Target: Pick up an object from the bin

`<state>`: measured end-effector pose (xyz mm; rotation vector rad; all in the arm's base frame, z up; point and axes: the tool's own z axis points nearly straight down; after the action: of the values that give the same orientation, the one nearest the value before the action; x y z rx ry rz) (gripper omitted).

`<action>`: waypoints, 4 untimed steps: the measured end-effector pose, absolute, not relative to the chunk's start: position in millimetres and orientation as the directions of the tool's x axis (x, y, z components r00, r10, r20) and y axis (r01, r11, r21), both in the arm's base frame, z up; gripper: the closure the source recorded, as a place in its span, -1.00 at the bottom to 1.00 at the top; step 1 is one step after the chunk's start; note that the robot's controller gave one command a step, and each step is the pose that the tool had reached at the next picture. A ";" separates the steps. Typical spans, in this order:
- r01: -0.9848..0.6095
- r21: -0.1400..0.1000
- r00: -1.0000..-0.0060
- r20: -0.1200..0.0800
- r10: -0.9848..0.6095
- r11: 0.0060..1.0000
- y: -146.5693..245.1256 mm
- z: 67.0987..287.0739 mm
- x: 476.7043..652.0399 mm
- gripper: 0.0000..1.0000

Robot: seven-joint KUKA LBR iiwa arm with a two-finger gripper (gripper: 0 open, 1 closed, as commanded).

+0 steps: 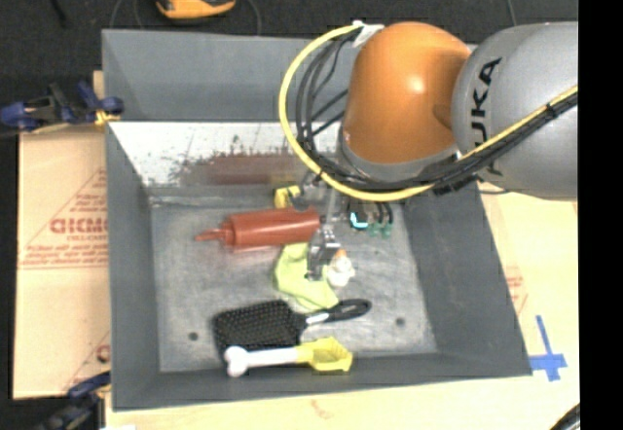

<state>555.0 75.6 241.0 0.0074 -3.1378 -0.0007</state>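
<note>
My gripper (320, 258) hangs in the middle of the bin below the orange cover, its fingers pointing down onto a yellow-green soft thing (298, 280). A small white piece (340, 271) lies right beside the fingertips. Just to the left of the gripper lies a red squeeze bottle (263, 229) on its side, nozzle pointing left. A small yellow item (285, 196) sits behind the bottle. Whether anything is between the fingers cannot be made out.
A black hairbrush (268, 323) lies near the front wall, with a white and yellow toy bone (287, 356) in front of it. A teal item (375, 222) peeks out under the arm at the right. The arm's cover and cables hide the bin's back right.
</note>
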 end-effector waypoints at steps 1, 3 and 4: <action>-0.003 0.001 -1.000 -0.002 -0.003 1.000 75.2 244.6 555.7 -1.00; -0.150 0.000 -0.989 -0.005 -0.150 0.989 72.6 159.8 515.3 -1.00; -0.246 -0.003 -0.969 -0.009 -0.246 0.969 68.1 93.0 550.7 -1.00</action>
<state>550.7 68.1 93.0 0.3907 -3.1263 0.0025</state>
